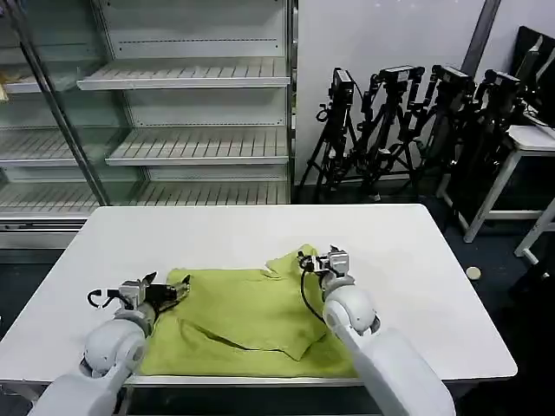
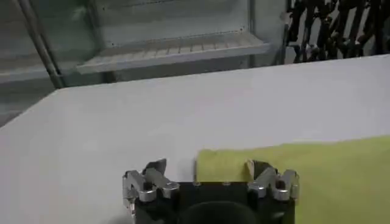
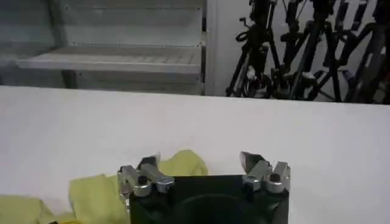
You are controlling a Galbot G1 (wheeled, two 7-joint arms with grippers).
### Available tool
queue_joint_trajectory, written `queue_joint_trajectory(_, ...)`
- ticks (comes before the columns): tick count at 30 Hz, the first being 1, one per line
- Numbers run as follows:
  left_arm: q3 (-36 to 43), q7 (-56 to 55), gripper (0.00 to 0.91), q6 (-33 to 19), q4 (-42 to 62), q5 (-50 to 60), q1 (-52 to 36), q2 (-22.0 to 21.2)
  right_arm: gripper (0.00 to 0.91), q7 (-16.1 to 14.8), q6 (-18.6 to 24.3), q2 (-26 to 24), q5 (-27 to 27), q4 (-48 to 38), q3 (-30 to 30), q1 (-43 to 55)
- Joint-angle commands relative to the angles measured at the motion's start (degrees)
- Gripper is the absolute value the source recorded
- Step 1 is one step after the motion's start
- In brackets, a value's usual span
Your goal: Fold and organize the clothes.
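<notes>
Looking from our near edge outward, we find the lime T-shirt (image 1: 247, 325) spread plain side up on the white counter (image 1: 217, 230), its hem along the near edge and one upper corner bunched into a small peak at about one o'clock from the cloth's middle. Our left gripper (image 1: 179, 290) sits low at the shirt's far left corner, roughly ten o'clock; in the left wrist view its fingers (image 2: 157, 171) are spread wide, one over bare counter and one over the cloth edge, holding nothing. We judge it placed there to take that corner for a fold.

Our right gripper (image 1: 305, 260) hovers at the bunched peak; in the right wrist view its fingers (image 3: 251, 161) stand wide apart and empty, with the rumpled fabric just beside one of them. That lump probably needs flattening or gripping before the shirt folds cleanly.

A diagonal crease already crosses the cloth's near right part. Beyond the shirt the counter lies bare. Farther off stand wire shelves (image 1: 182, 82) at eleven o'clock and a cluster of black tripods (image 1: 408, 130) at one o'clock, well apart from our work. Nothing blocks either arm.
</notes>
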Motion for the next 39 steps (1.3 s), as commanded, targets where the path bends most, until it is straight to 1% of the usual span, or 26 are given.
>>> queue_joint_trajectory(1,2.98,-0.25,0.333,0.14,5.62,-3.59,-6.07,0.44,0.907,0.13,-0.13,1.58,3.14,-6.48,-1.48,3.35)
queue_joint_trajectory(2,3.12,-0.32,0.202,0.11,6.06,-3.7,-6.23,0.39,0.907,0.25,-0.14,1.66,3.54,-6.52,-1.53,3.36)
queue_joint_trajectory(3,3.14,-0.34,0.02,0.1,6.3,-3.86,-6.25,0.31,0.816,0.36,-0.14,1.78,4.0,-6.51,-1.59,3.3)
queue_joint_trajectory(4,3.1,-0.44,0.02,0.09,6.37,-4.0,-6.19,0.25,0.665,0.36,-0.13,1.81,4.26,-6.43,-1.63,3.22)
queue_joint_trajectory(5,3.06,-0.57,0.02,0.1,6.25,-4.26,-5.98,0.22,0.393,0.37,-0.13,1.81,4.72,-6.22,-1.77,3.02)
queue_joint_trajectory(6,2.98,-0.61,0.02,0.09,6.05,-4.43,-5.78,0.2,0.05,0.36,-0.12,1.77,4.91,-5.99,-1.89,2.85)
queue_joint_trajectory(7,2.93,-0.61,0.02,0.09,5.87,-4.42,-5.45,0.2,0.0,0.24,-0.11,1.68,5.01,-5.72,-1.99,2.65)
queue_joint_trajectory(24,0.32,-0.38,0.02,-0.12,2.78,-6.52,-1.62,-0.1,0.0,-0.57,0.23,1.37,4.32,-2.42,-1.45,0.72)
queue_joint_trajectory(30,-1.84,-0.36,0.02,-1.19,0.07,-7.72,-1.07,0.25,0.0,-1.09,4.2,1.02,3.02,0.3,-0.48,0.16)
queue_joint_trajectory(32,-3.07,-0.25,0.02,-1.57,-1.5,-8.23,-0.46,0.84,0.0,-1.83,5.3,0.44,1.92,2.09,-0.29,-0.38)
queue_joint_trajectory(36,-4.68,-0.04,0.02,-2.12,-4.37,-8.77,1.03,1.76,0.0,-2.67,5.92,-0.74,0.71,6.05,0.45,-2.03)
queue_joint_trajectory(39,-6.45,0.1,0.02,-2.51,-7.31,-8.91,3.77,1.82,0.0,-3.72,6.1,-1.85,-1.74,10.21,1.96,-4.6)
